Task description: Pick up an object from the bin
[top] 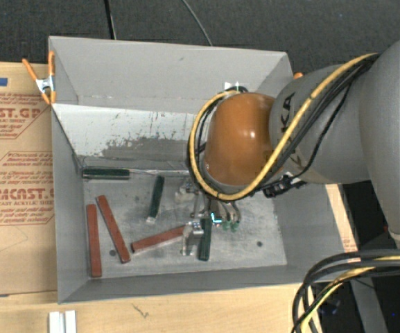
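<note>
Bin: the grey metal bin (pixel 66 186) held six loose sticks on its floor.
Left side: two flat red-brown sticks (pixel 93 241) (pixel 112 229) lay near each other.
Back wall: one dark green stick (pixel 106 174); another dark green stick (pixel 156 198) lay tilted near the middle.
Tool: the tool (pixel 197 236) stood low over the right end of a third red-brown stick (pixel 154 242), with a short dark green stick (pixel 204 250) just beside it.
Tool state: could not be told.
</note>
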Robot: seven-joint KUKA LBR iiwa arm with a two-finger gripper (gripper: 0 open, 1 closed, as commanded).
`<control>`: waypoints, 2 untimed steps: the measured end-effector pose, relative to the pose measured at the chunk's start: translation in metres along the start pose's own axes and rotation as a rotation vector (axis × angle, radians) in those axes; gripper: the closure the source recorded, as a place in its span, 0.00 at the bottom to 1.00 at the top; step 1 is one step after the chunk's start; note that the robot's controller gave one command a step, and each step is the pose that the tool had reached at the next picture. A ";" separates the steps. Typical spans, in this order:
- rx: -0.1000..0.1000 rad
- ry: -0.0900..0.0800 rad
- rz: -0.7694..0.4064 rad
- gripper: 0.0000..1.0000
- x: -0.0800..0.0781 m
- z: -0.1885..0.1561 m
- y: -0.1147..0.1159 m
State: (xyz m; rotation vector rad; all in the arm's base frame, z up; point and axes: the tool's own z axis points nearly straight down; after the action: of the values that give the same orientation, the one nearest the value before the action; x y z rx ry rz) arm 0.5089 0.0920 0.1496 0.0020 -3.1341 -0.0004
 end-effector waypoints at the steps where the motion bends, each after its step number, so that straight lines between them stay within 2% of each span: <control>1: -0.001 -0.007 0.001 0.00 -0.002 -0.004 0.000; 2: -0.001 -0.012 -0.034 0.00 0.016 0.067 0.011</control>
State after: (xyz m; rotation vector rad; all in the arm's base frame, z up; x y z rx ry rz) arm 0.4927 0.1026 0.0823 0.0556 -3.1455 -0.0028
